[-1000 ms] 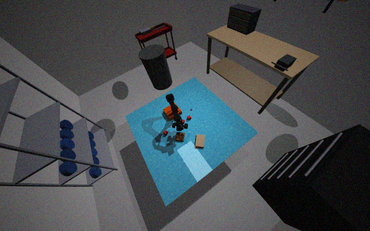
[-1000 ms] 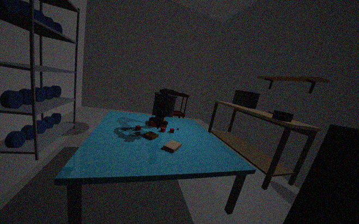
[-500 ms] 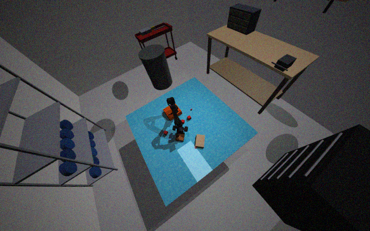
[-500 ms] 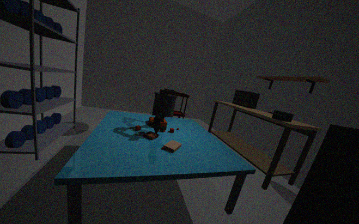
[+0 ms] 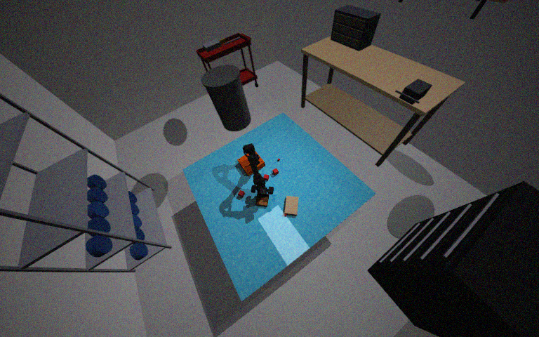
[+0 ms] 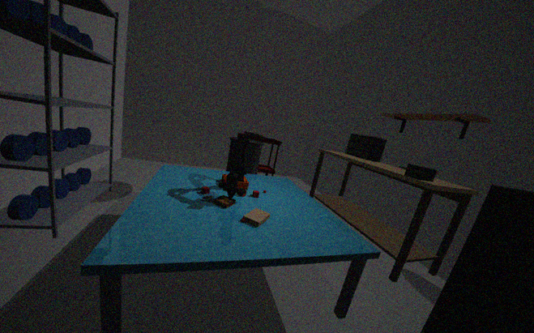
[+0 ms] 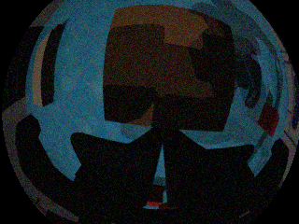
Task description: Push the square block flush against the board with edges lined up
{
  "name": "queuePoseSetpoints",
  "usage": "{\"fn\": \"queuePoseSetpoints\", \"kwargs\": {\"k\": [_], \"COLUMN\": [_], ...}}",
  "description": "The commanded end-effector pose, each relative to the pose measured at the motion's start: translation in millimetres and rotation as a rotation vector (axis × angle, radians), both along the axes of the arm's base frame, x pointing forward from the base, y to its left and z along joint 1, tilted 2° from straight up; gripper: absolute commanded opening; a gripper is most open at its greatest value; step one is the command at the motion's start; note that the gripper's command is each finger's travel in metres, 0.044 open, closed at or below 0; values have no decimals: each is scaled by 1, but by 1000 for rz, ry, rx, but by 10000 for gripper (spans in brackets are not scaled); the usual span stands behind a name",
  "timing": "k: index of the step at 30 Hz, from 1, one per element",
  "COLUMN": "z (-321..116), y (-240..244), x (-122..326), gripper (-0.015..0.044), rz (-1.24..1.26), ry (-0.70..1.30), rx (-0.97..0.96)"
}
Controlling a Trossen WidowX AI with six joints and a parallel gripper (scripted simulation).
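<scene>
The brown square block lies flat on the blue table, partly in the arm's shadow. The board is a pale tan rectangle, lying flat to the block's right in the top view and at the far left in the wrist view. Blue table shows between them; they are apart. My gripper is shut and empty, its tips low at the block's arm-side edge. Whether the tips touch the block I cannot tell.
A red cube lies to one side of the block. Other red cubes lie nearer the orange base part. A tiny red piece shows away from the board.
</scene>
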State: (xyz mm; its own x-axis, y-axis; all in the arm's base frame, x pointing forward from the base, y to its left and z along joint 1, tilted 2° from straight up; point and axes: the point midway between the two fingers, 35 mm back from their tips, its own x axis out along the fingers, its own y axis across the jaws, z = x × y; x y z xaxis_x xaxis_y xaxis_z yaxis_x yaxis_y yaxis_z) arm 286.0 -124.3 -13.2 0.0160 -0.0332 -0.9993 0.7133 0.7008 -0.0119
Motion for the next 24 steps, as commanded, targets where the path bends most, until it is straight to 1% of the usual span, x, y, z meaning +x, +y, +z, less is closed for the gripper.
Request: {"fn": "queuePoseSetpoints", "kwargs": {"k": [1,24], "z": [-1,-2], "y": [-4,22], "x": [2,-21], "gripper": [0,0], "rz": [0,0], "ry": [2,4], "rx": [-3,0]}}
